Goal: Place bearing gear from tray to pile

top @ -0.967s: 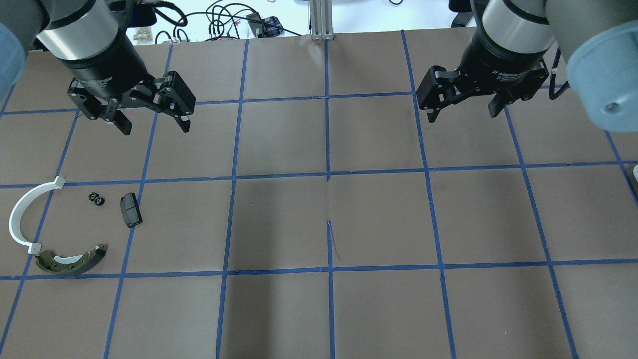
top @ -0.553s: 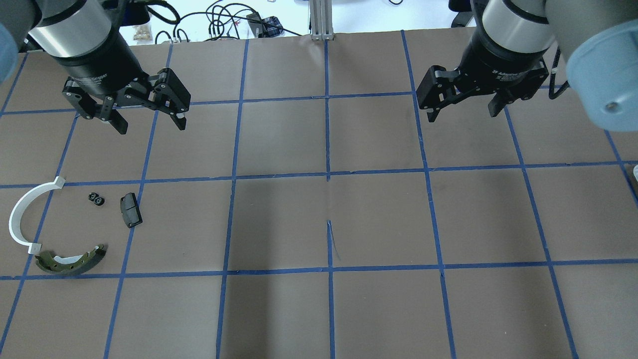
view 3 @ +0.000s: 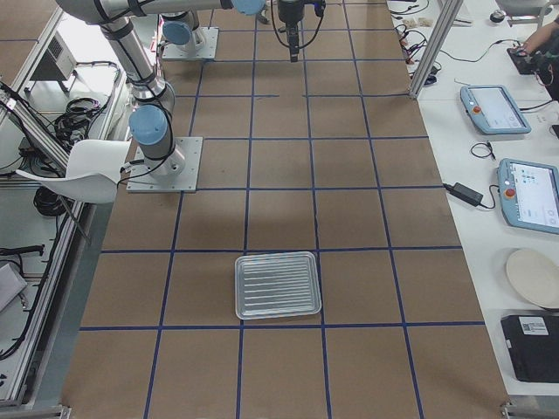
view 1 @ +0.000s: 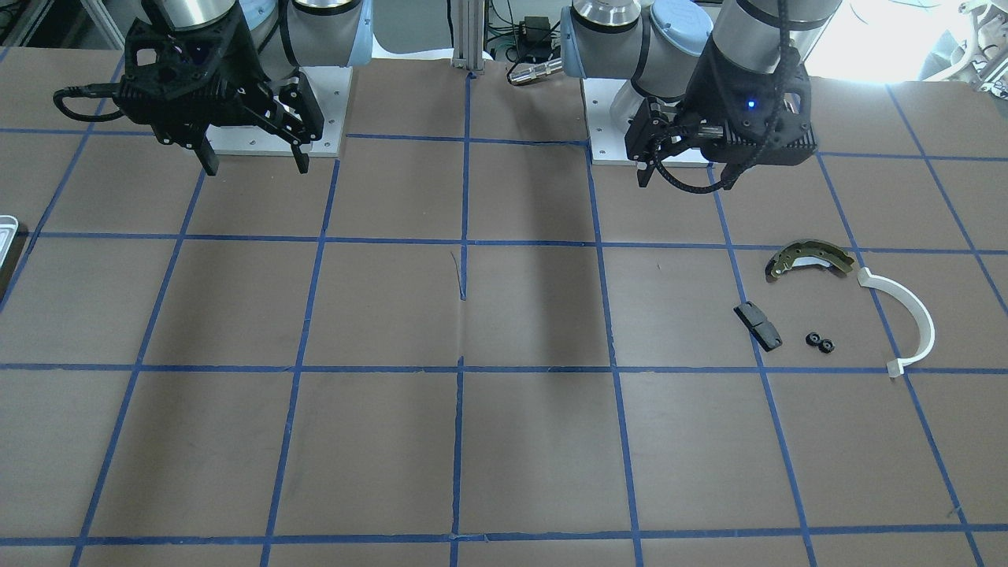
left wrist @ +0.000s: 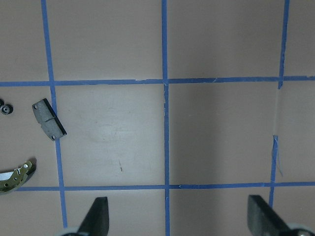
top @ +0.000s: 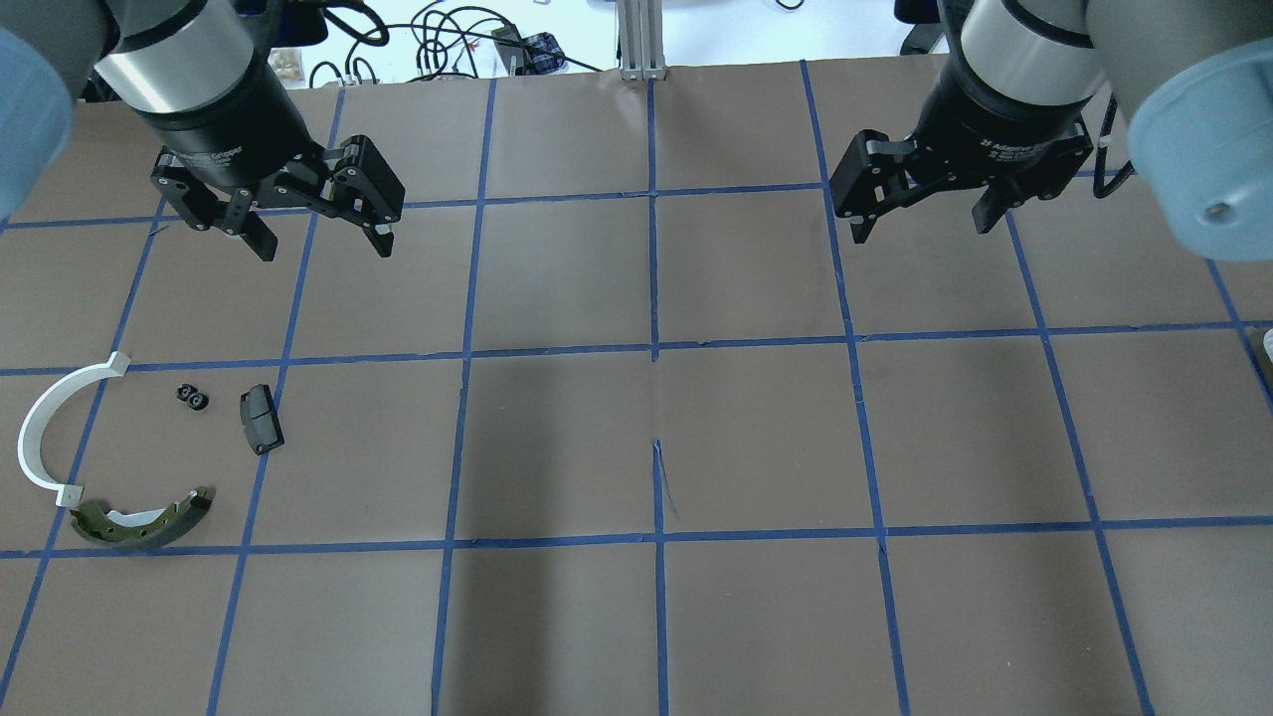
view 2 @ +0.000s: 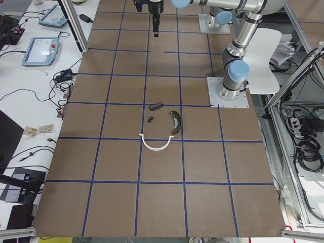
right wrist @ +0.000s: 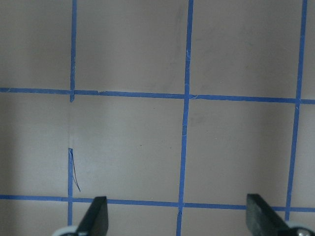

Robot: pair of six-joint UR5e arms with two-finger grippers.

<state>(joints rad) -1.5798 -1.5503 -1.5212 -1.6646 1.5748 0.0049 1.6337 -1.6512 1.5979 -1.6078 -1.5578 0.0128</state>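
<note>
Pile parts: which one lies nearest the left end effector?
The black rectangular block; the two small gears, white arc and olive brake shoe all lie farther out to the side.

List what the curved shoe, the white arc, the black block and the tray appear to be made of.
Curved shoe: probably metal, with a dull olive coating and a pale inner strip.
White arc: likely plastic, an even, smooth matte white.
Black block: matte black; whether plastic or coated metal, I cannot tell.
Tray: ribbed floor with a pale silvery sheen; thin metal or clear plastic, uncertain.

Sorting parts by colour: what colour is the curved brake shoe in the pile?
Olive green brake shoe, clearest in the overhead view.
</note>
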